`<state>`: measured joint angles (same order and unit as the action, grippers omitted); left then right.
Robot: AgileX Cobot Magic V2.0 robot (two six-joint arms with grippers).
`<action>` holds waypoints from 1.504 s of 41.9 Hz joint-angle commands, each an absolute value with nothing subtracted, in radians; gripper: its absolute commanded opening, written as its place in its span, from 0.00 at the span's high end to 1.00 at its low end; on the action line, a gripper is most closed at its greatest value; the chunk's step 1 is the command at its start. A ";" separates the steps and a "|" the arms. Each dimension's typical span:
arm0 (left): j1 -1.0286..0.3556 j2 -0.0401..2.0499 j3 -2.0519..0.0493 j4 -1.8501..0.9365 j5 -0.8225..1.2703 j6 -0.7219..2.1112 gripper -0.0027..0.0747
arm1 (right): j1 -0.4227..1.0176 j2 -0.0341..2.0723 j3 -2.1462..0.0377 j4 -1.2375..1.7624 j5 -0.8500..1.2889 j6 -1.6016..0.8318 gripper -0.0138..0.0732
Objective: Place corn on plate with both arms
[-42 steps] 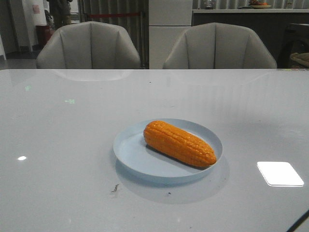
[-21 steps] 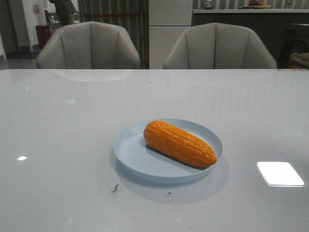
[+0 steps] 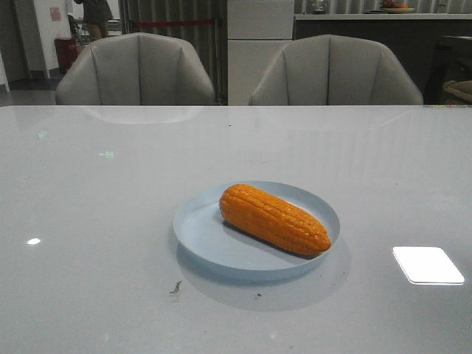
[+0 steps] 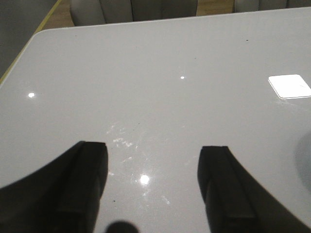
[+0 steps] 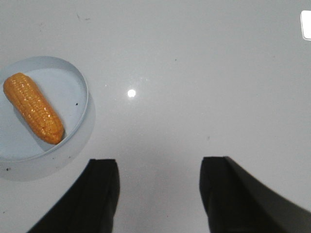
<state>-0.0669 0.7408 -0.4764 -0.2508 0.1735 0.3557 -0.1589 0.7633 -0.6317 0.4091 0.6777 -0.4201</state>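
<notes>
The orange corn [image 3: 274, 219] lies on its side inside the pale blue plate [image 3: 203, 236] near the middle of the table, tapered end toward the front right. Both also show in the right wrist view, the corn [image 5: 33, 107] in the plate [image 5: 77, 80]. My right gripper [image 5: 158, 167] is open and empty over bare table, apart from the plate. My left gripper [image 4: 153, 153] is open and empty over bare table, with no plate or corn in its view. Neither gripper shows in the front view.
The glossy white table [image 3: 96, 221] carries bright light reflections [image 3: 428, 265]. Two grey chairs [image 3: 134, 70] stand beyond the far edge. Small dark specks [image 3: 175, 287] lie in front of the plate.
A dark sliver at the front view's lower right corner has gone out of view. The corn and the plate have not moved.
</notes>
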 commanded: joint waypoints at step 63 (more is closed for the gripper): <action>-0.076 0.205 -0.203 -0.026 0.023 0.075 0.85 | -0.166 0.757 -0.659 0.440 0.661 -0.426 0.30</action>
